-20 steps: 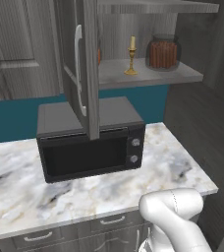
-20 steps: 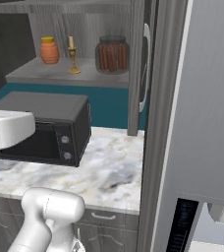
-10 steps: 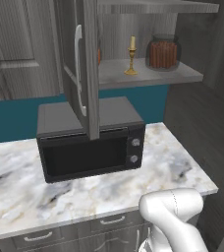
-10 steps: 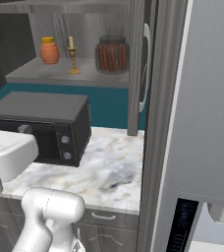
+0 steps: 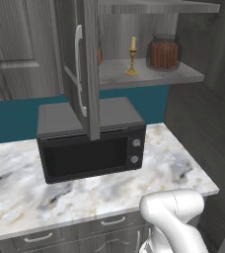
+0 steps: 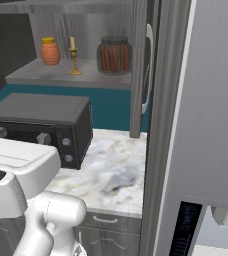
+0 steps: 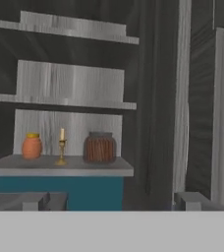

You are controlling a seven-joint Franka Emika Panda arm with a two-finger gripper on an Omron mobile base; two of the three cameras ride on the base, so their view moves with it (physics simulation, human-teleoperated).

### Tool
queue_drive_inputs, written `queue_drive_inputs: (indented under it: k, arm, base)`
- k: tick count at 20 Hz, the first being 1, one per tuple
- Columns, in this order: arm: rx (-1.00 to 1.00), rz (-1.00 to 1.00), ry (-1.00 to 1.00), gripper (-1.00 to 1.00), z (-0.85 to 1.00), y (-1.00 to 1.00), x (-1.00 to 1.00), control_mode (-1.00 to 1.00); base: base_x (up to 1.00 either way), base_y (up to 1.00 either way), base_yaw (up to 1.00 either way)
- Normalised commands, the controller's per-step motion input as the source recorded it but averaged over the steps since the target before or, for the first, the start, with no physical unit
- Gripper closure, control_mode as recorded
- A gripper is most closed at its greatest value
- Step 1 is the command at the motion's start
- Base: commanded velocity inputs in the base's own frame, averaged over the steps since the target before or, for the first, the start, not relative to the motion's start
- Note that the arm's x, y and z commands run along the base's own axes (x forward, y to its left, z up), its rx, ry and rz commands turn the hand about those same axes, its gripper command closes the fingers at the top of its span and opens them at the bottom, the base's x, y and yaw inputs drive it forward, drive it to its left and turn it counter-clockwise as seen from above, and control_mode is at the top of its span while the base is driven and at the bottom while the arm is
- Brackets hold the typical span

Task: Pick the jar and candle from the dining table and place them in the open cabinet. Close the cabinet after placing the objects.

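Note:
The jar with reddish-brown sticks stands on the lower shelf of the open cabinet. The candle in its brass holder stands just left of it. Both also show in the right base view, jar and candle, and in the hand view, jar and candle. The cabinet door swings wide open, its silver bar handle facing out. My gripper is open, well back from the shelf, holding nothing. The dining table is out of view.
A small orange bottle sits left of the candle on the shelf. A black microwave stands on the marble counter below the cabinet. A tall grey panel rises on the right. My white arm crosses low right.
In the right base view my white arm has sunk lower and grown larger at the left edge. The jar, candle and cabinet door have not moved.

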Motion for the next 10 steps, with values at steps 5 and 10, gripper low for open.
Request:
queue_drive_inputs:
  k: [5, 10]
  arm:
    - [0.00, 0.00, -0.05, -1.00, 0.00, -0.31, 0.10, -1.00]
    - [0.00, 0.00, -0.09, -1.00, -0.01, -0.11, 0.26, -1.00]
  base:
    - [0.00, 0.00, 0.00]
    - [0.00, 0.00, 0.00]
